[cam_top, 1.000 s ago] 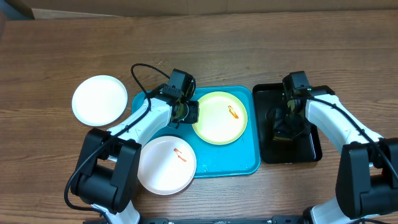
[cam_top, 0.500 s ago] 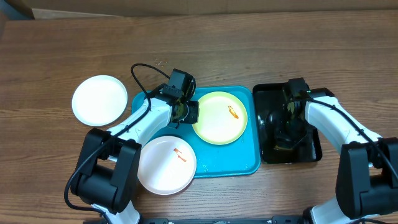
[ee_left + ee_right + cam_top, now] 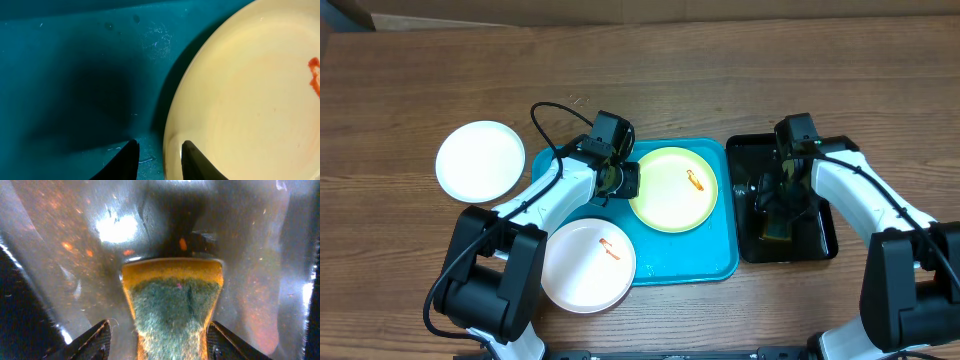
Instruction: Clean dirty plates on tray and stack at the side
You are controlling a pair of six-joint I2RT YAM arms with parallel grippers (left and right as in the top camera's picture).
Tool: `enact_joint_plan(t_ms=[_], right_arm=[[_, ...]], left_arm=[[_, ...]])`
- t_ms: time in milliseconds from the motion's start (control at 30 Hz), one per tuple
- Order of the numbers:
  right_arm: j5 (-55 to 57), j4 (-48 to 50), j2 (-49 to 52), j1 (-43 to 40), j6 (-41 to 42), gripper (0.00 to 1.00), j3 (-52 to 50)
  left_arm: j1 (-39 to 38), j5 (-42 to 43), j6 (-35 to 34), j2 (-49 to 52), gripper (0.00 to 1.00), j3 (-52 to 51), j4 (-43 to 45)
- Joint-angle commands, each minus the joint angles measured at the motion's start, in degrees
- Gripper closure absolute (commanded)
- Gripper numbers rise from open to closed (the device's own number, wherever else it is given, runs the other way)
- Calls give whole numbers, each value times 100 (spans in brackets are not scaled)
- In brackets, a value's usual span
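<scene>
Overhead, the yellow plate [image 3: 672,190] on the tray [image 3: 690,262] is being straddled at its rim by the left gripper [image 3: 159,162], clamping untellable; a sponge [image 3: 172,305] is between the right gripper's open fingers, not yet grasped, over the black tray [image 3: 823,240].

Scanning all three views, and there's nothing to read: no lettering, label, brand or number shows on the turquoise tray [image 3: 705,262], the pale yellow plate [image 3: 665,195], the two white plates [image 3: 582,270] [image 3: 480,160] or the black tray [image 3: 748,150].
</scene>
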Motion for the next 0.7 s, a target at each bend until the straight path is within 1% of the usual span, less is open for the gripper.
enact_joint_plan(t_ms=[0,100,167,233,433,467,500,567,600,667], right_arm=[[52,249,-48,-11,9,38,-337],[52,507,-48,-11,9,46,-540],[52,505,-48,-11,7,56,-549],[52,505,-50,-11,4,62,-531],[57,487,-50,-11,-7,66,-448],[70,505,-50,-11,-33,69,-437],[92,505,-50,-11,-35,75,-426],[94,503,-50,-11,-35,92,-413],[94,498,-50,-11,-35,96,-411],[94,474,-50,-11,-35,96,-411]], left_arm=[[-31,-57,-39,48,69,-33,7],[-31,-57,-39,46,70,-33,11],[-31,-57,-39,48,70,-33,9],[-31,-57,-39,48,70,-35,7],[-31,-57,-39,48,70,-33,20],[-31,-57,-39,46,70,-33,20],[-31,-57,-39,46,70,-35,22],[-31,-55,-39,48,71,-35,20],[-31,-55,-39,46,71,-35,17],[-31,-57,-39,46,71,-37,20]])
